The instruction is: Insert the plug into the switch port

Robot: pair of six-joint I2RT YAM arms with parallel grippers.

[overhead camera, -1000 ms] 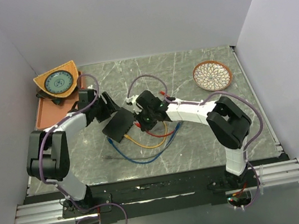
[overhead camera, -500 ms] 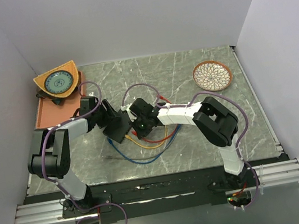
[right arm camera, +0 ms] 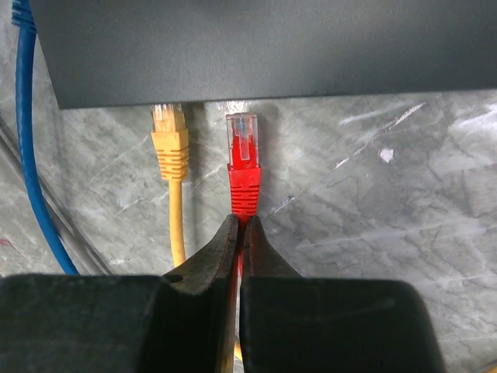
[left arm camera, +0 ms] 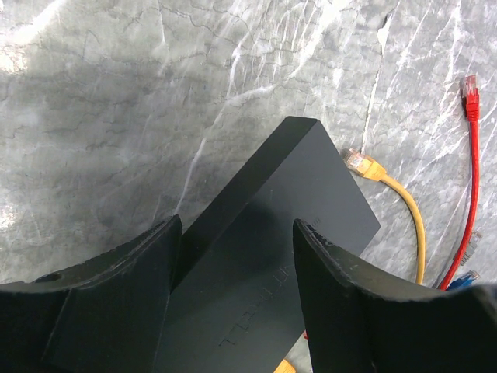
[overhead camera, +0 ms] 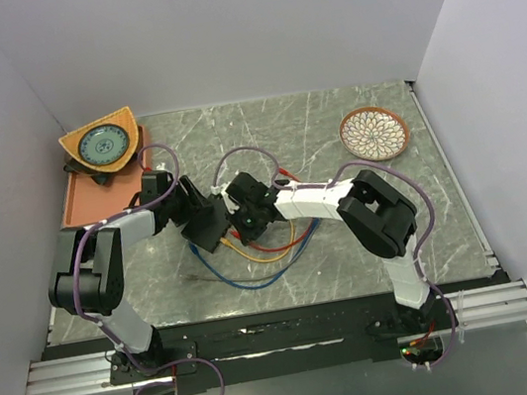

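The flat matte-black switch box [overhead camera: 210, 224] lies mid-table. My left gripper [overhead camera: 194, 212] is shut on it, and in the left wrist view one finger is beside a long side of the box, the other over its top. My right gripper [right arm camera: 241, 221] is shut on the red cable just behind the red plug [right arm camera: 242, 159]. The plug points at the box's near edge [right arm camera: 256, 97], its clear tip a short gap from it. The port row is hidden under that edge. In the top view the right gripper [overhead camera: 246, 217] sits against the box's right side.
A yellow plug [right arm camera: 168, 128] lies left of the red one, its tip at the box edge. A blue cable [right arm camera: 31, 155] runs further left. Cable loops [overhead camera: 253, 259] lie in front of the box. An orange tray [overhead camera: 79, 202] is far left and a patterned plate [overhead camera: 375, 132] back right.
My right gripper has moved left with the red plug, up to the box's edge. My left gripper came down at the box and settled.
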